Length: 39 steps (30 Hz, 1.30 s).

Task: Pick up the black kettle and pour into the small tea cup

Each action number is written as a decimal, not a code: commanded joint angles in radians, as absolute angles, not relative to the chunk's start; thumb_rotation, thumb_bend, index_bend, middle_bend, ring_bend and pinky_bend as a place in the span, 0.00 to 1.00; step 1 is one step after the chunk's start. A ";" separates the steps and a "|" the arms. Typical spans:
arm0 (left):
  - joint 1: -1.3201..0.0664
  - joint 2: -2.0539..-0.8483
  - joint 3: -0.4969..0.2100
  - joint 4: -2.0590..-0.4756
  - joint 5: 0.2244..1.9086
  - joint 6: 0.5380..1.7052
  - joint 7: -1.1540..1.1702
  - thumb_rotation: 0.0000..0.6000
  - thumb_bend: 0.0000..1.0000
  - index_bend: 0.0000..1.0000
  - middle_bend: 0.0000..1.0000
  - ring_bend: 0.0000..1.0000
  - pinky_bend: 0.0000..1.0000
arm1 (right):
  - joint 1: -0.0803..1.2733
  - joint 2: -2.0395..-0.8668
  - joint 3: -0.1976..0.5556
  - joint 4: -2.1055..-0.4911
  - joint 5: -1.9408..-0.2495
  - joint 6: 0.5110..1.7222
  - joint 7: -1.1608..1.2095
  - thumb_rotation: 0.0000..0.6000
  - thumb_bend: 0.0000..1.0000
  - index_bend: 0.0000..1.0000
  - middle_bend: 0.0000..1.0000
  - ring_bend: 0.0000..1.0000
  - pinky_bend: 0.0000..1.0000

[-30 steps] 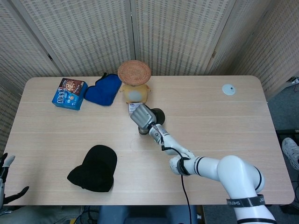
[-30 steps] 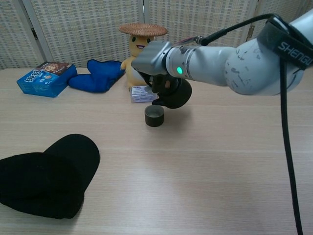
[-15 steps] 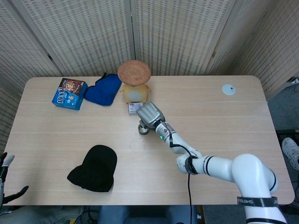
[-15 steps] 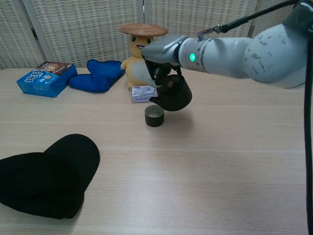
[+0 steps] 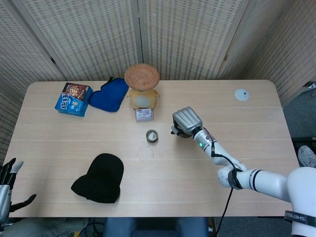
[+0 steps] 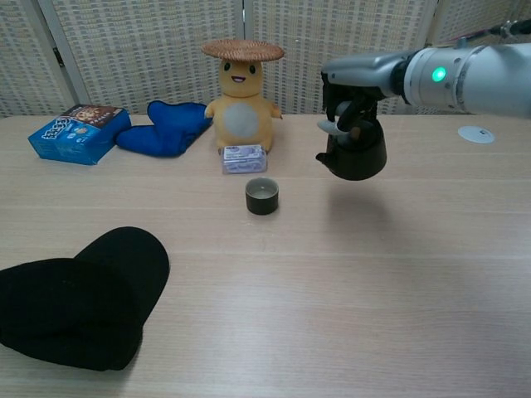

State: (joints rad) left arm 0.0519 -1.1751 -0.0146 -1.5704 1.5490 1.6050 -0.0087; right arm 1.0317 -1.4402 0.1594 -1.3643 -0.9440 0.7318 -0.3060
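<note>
Carried black kettle away from small tea cup, rightward vs. 0.5 s ago, when spout hung just above cup; now level, well clear of it. Pour probably done, set-down next. Right hand gripping kettle handle from above, held off worktop mid-area. Cup near worktop centre. Left hand at front-left corner, fingers spread, holding nothing.
</note>
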 commanded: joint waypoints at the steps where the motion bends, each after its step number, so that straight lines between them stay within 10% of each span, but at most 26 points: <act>1: 0.043 -1.178 -0.015 -1.580 1.556 1.598 0.002 1.00 0.09 0.09 0.00 0.05 0.00 | 0.960 -1.406 0.135 -1.388 -1.029 0.757 -0.199 0.81 0.51 1.00 0.99 0.92 0.62; 18: 0.028 -1.183 -0.007 -1.610 1.564 1.582 0.041 1.00 0.09 0.09 0.00 0.04 0.00 | 0.846 -1.440 0.090 -1.264 -1.217 0.751 0.055 0.80 0.42 1.00 0.99 0.91 0.62; 31: 0.023 -1.184 -0.006 -1.616 1.556 1.574 0.053 1.00 0.09 0.09 0.00 0.04 0.00 | 0.839 -1.473 0.102 -1.205 -1.263 0.729 0.116 0.78 0.02 1.00 0.99 0.91 0.62; 39: 0.018 -1.190 -0.004 -1.614 1.552 1.563 0.056 1.00 0.09 0.09 0.00 0.04 0.00 | 0.831 -1.490 0.098 -1.178 -1.292 0.744 0.100 0.74 0.00 1.00 0.99 0.90 0.61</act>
